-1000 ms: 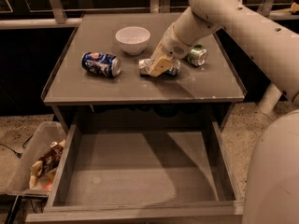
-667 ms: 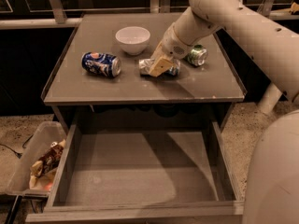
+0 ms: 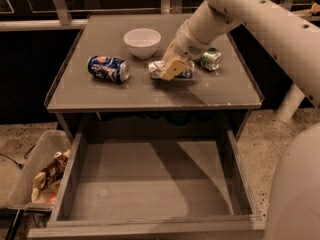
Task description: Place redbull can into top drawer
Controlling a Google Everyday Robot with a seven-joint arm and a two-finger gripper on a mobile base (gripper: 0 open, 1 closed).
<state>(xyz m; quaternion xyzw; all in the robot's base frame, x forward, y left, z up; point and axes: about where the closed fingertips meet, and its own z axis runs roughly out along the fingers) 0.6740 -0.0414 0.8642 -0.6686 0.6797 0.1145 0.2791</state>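
Observation:
The redbull can [image 3: 156,69], a dented silver can with blue patches, is on its side just over the grey table top [image 3: 100,94], right of centre. My gripper [image 3: 171,69] is down on the can, its tan fingers [image 3: 169,68] across the can's middle, covering most of it. The can is held just above the table. The top drawer [image 3: 150,184] stands pulled out wide below the table's front edge, its flat grey bottom bare.
A dark blue can [image 3: 108,68] lies on its side at the table's left. A white bowl [image 3: 142,42] stands at the back centre. A green can [image 3: 210,59] lies right of my gripper. A clear plastic bin [image 3: 30,176] with snack bags sits left of the drawer.

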